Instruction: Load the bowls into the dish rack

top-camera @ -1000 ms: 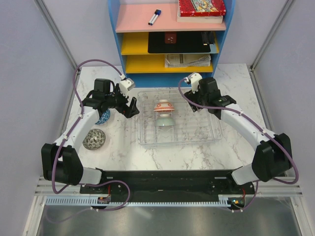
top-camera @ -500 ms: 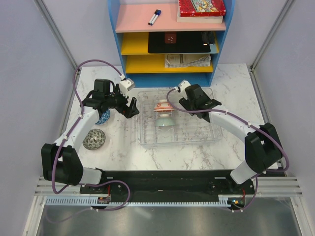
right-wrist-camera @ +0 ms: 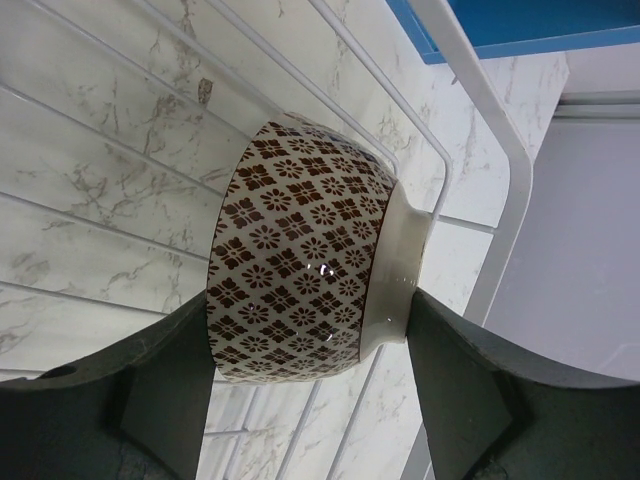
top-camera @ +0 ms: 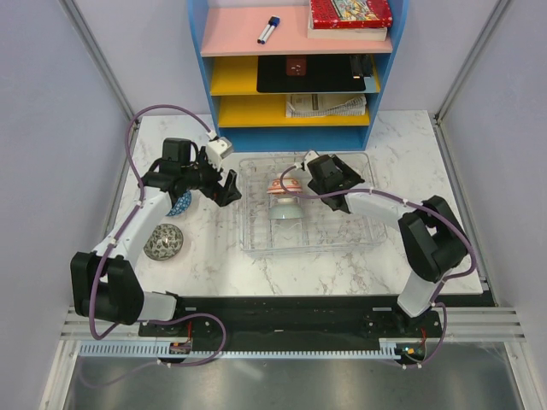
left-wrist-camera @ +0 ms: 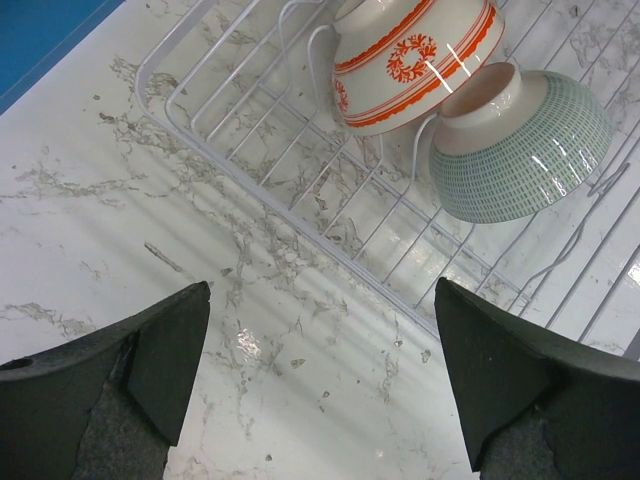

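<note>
The clear dish rack (top-camera: 309, 248) lies mid-table. An orange-red and white bowl (top-camera: 280, 184) and a grey-green bowl (top-camera: 286, 211) stand on edge in it; both show in the left wrist view (left-wrist-camera: 410, 55) (left-wrist-camera: 525, 140). My right gripper (top-camera: 301, 182) hovers over the rack's far right part, shut on a brown-patterned white bowl (right-wrist-camera: 310, 250) held on its side. My left gripper (top-camera: 229, 190) is open and empty above the marble, just left of the rack's edge (left-wrist-camera: 300, 235). A blue bowl (top-camera: 179, 204) lies partly under the left arm. A beige speckled bowl (top-camera: 162, 242) sits at the left.
A blue shelf unit (top-camera: 291, 137) stands right behind the rack, holding a marker, books and a black tray. Grey walls close in on both sides. The arm bases and a black rail run along the near edge.
My right arm has come down over the rack with its bowl, ending beside the orange-red bowl. The left arm has hardly moved.
</note>
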Motion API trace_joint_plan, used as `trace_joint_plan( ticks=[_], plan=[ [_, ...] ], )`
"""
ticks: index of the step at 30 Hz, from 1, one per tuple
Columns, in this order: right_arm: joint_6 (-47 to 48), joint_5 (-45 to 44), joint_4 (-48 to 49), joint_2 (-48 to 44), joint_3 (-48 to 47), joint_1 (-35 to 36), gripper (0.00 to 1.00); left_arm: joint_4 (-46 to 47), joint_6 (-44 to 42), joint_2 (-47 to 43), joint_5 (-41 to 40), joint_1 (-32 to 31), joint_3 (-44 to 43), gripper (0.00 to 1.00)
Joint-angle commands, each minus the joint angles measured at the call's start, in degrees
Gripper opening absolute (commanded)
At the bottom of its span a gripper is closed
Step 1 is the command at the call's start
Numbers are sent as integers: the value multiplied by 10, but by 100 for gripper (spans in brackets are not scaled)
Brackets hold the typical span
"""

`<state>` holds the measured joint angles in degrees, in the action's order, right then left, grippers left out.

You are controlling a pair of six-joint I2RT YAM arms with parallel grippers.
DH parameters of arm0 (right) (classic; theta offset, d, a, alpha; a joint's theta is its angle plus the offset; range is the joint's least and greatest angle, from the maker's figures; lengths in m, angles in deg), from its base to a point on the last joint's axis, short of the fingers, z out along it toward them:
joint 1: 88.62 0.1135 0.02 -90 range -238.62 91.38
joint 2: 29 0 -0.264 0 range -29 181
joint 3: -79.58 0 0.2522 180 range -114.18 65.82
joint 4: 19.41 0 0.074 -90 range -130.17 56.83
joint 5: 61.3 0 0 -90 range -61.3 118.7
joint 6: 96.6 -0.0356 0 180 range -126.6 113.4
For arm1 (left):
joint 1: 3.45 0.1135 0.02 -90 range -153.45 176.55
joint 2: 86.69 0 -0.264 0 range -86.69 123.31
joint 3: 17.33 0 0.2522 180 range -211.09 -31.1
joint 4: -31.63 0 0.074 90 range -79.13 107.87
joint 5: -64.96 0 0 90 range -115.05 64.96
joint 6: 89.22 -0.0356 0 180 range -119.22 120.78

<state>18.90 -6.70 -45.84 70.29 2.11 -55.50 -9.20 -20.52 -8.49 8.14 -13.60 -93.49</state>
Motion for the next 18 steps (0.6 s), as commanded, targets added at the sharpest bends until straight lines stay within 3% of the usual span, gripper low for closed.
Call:
trace_joint_plan(
  ticks=[1, 4, 7, 8, 13, 16, 18],
  plan=[
    [24, -55, 46, 13, -1, 9, 0, 11, 12, -19, 10, 5, 3, 100],
    [25, -56, 45, 28, -3, 9, 0, 11, 11, -21, 10, 6, 4, 100],
    [22, -49, 41, 35, -4, 10, 7, 12, 11, -21, 12, 7, 6, 100],
    [22, -47, 38, 37, -5, 11, 23, 11, 11, -22, 13, 7, 6, 100],
    [18, -39, 26, 45, -11, 18, 71, 11, 11, -23, 14, 9, 5, 100],
    [17, -32, 17, 45, -12, 23, 89, 11, 10, -23, 13, 10, 6, 100],
    [19, -23, 9, 44, -12, 26, 94, 11, 10, -25, 13, 12, 7, 100]
  ],
)
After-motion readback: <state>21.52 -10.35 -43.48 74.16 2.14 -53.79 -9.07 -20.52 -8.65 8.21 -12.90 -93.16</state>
